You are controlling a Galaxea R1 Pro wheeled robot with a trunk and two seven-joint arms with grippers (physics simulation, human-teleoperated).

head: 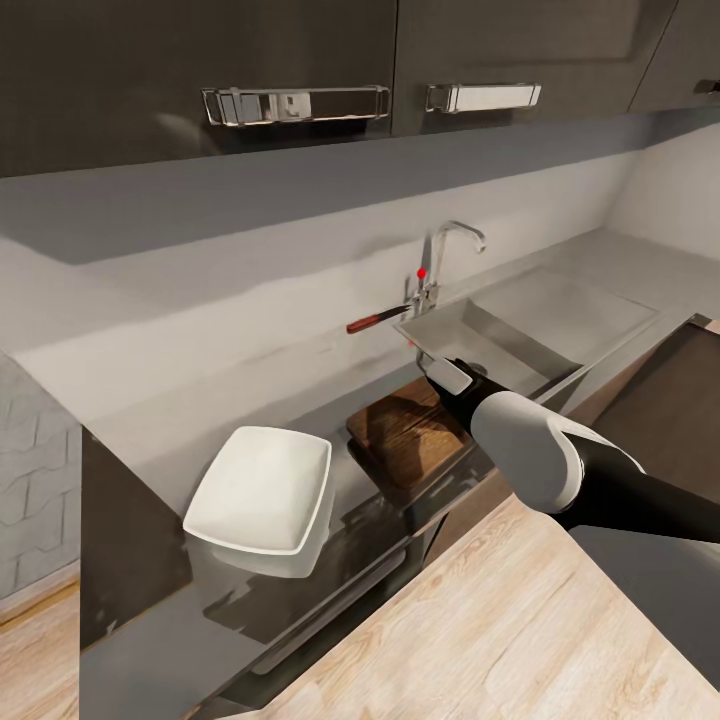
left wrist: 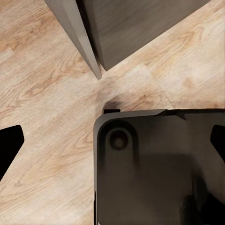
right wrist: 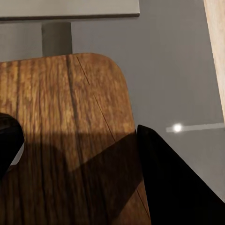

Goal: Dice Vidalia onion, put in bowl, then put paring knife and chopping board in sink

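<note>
Two dark fingertips of my right gripper point(right wrist: 79, 159) hang spread apart over the chopping board point(right wrist: 70, 108), nothing between them. In the head view that board point(head: 415, 440) lies on the glossy grey countertop point(head: 150, 610), just beside the sink point(head: 500, 335) and under my right arm. My paring knife point(head: 378, 319) rests behind the basin beside the faucet point(head: 445, 255), its reddish handle pointing away from the tap. Further left sits the white bowl point(head: 262, 488). Black upper cabinets point(head: 200, 70) hang above. My left gripper point(left wrist: 112, 140) (fingers wide, holding nothing) looks down at pale wood floor point(left wrist: 42, 93) and my own dark base point(left wrist: 159, 168).
</note>
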